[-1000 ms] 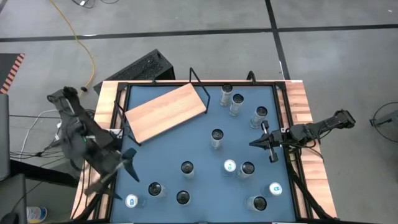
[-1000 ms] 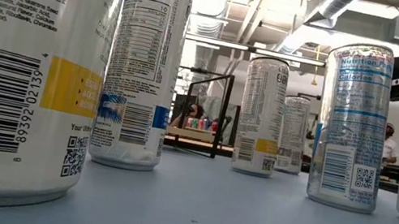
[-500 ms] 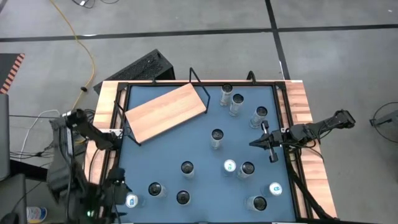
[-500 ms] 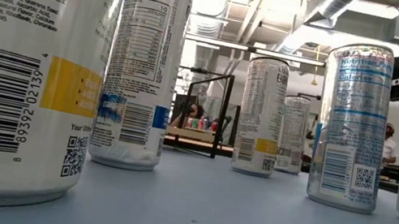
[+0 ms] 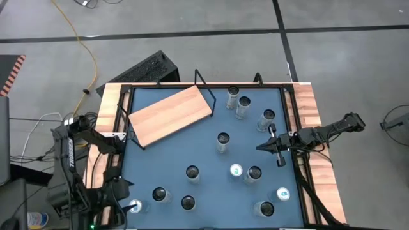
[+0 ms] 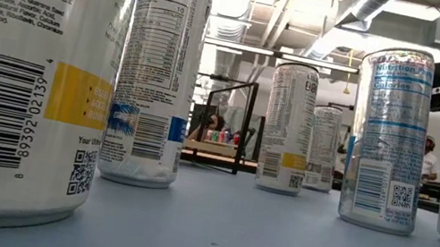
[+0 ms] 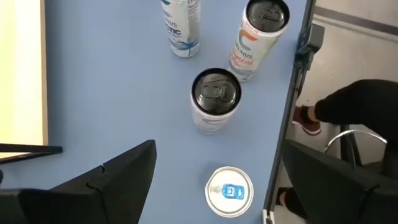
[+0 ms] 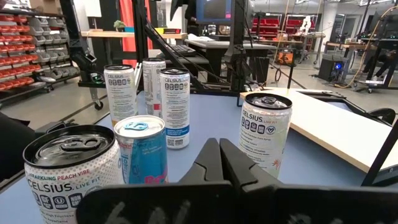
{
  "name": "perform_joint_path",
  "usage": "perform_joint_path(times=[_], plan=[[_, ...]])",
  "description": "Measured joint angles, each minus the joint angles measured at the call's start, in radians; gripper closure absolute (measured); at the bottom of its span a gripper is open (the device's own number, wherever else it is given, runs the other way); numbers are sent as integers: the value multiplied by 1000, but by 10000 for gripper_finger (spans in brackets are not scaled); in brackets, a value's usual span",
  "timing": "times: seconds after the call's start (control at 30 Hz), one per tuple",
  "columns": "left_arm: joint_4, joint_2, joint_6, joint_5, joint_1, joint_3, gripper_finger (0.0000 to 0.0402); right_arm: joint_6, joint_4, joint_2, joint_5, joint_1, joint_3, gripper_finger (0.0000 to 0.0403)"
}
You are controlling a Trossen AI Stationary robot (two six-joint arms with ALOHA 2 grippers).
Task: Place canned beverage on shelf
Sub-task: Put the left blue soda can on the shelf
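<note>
Your left gripper [image 7: 214,186] wide open, empty, above blue-lid can [image 7: 229,191]. Dark-lid can [image 7: 215,99] near: finger may hit, topple. Right gripper [image 5: 261,147] closed, empty, waiting.

Blue-tabbed can [image 7: 229,191] (between spread pincer [image 7: 214,180] fingers) stands upright.

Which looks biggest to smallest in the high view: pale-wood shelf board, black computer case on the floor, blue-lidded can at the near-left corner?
1. Pale-wood shelf board, largest.
2. Black computer case, partly hidden by the table; it lies lower, on the floor, so its rank is less sure.
3. Blue-lidded can, clearly smallest.
</note>
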Motion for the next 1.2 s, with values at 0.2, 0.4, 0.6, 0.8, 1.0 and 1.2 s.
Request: perform_joint_path(times=[0.2, 0.4, 0.6, 0.8, 1.0, 1.2], plan=[[22, -1, -5, 56, -16, -99, 68, 0, 0, 0, 0, 0, 0, 403], [152, 0, 54, 103, -15, -192, 68, 0, 0, 0, 0, 0, 0, 403], [219, 0, 138, 102, -15, -262, 68, 0, 0, 0, 0, 0, 0, 403], [242, 0, 156, 120, -15, -294, 68, 0, 0, 0, 0, 0, 0, 403], [314, 0, 154, 174, -17, -326, 68, 0, 0, 0, 0, 0, 0, 403], [313, 0, 155, 139, -16, -326, 68, 0, 0, 0, 0, 0, 0, 403]])
